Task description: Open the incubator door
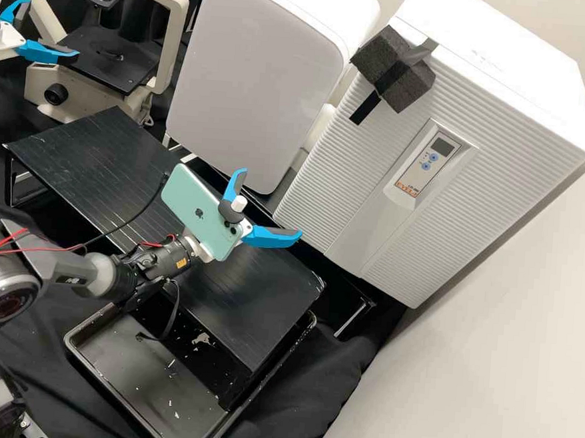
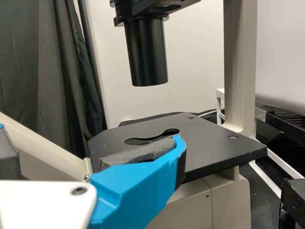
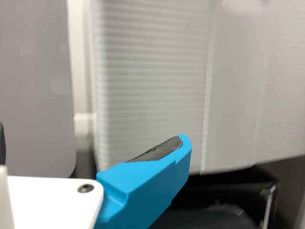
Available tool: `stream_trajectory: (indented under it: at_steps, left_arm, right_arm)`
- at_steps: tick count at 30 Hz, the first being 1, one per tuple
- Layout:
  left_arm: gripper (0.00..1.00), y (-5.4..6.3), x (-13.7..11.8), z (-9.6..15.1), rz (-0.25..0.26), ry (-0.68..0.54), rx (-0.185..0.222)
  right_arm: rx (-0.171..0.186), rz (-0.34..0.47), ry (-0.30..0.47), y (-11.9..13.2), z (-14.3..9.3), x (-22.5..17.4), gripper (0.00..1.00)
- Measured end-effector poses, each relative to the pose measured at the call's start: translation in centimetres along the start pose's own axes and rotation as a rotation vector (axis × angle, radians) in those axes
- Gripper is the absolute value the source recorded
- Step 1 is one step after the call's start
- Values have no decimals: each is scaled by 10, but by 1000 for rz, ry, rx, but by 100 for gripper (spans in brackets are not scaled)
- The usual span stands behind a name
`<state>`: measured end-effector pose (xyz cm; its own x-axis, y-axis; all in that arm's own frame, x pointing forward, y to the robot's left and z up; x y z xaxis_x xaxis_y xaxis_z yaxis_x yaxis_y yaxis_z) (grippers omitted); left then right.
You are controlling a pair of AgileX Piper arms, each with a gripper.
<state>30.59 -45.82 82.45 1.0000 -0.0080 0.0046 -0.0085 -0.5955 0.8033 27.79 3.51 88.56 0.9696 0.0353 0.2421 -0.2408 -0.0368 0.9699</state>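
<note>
The white, horizontally ribbed incubator door [image 1: 320, 201] stood at the right of the high view, looking shut, with a grey control panel [image 1: 419, 181] down its middle and a black foam block [image 1: 412, 87] at its upper corner. Near its lower left corner, apart from it, was the right gripper [image 1: 270, 205], its two fingers [image 1: 264, 237] spread, a mint-green phone [image 1: 193, 205] mounted behind them. Beside the incubator stood a white, round-cornered cabinet [image 1: 249, 76]. Farther left, the left gripper [image 1: 53, 27], also spread wide, was by the black stage [image 1: 106, 66] of a cream metal microscope [image 1: 174, 44]. A slatted black platform [image 1: 103, 159] lay before the cabinet, a shallow black tray [image 1: 137, 385] near it.
</note>
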Motion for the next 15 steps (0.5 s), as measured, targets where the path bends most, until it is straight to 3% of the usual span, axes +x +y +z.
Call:
stream_trajectory:
  at_steps: [10, 15]
  left_arm:
    - [100, 0, 0, 0, 0, 0, 0]
    - [100, 0, 0, 0, 0, 0, 0]
  right_arm:
    - [9, 115, 99, 34, -29, 25, 100]
    - [28, 156, 85, 47, -37, 42, 100]
